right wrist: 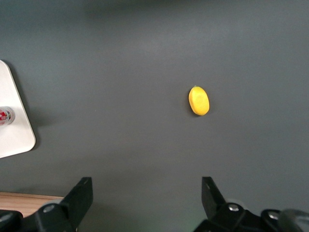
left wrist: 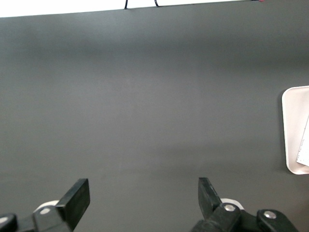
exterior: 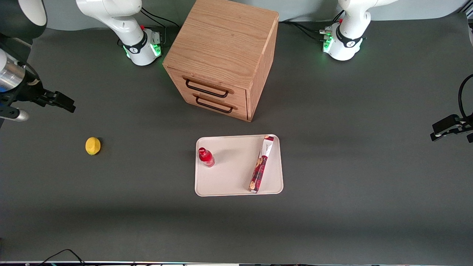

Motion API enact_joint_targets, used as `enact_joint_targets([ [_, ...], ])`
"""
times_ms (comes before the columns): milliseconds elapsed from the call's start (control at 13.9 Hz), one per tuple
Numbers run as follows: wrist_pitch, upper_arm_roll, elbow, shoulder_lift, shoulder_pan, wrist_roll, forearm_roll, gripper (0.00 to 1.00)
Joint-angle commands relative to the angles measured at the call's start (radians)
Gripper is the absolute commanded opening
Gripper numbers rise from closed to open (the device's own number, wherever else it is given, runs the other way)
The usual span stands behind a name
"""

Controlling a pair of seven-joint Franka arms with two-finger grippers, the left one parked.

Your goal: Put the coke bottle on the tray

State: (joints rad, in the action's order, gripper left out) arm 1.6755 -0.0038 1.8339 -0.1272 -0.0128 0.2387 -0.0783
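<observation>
The small red coke bottle [exterior: 206,157] stands upright on the cream-white tray [exterior: 229,177], at the tray's end toward the working arm. Its edge also shows in the right wrist view [right wrist: 5,116], on the tray's corner [right wrist: 17,137]. My right gripper [exterior: 61,101] is open and empty, raised at the working arm's end of the table, well away from the tray. In the right wrist view the gripper [right wrist: 145,195] has its jaws wide apart over bare mat.
A red-and-white snack packet [exterior: 261,164] lies on the tray's end toward the parked arm. A yellow lemon [exterior: 92,146] [right wrist: 199,100] sits on the mat between my gripper and the tray. A wooden two-drawer cabinet [exterior: 221,55] stands farther from the front camera than the tray.
</observation>
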Motion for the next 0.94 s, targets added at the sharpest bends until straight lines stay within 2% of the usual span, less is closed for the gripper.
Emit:
enact_joint_targets([
  [0, 0.015, -0.002, -0.005, -0.023, -0.012, 0.007, 0.046, 1.00],
  [144, 0.015, -0.004, -0.019, -0.019, -0.007, 0.011, 0.097, 1.00],
  [865, 0.013, -0.002, -0.035, -0.006, -0.012, -0.002, 0.097, 1.00],
])
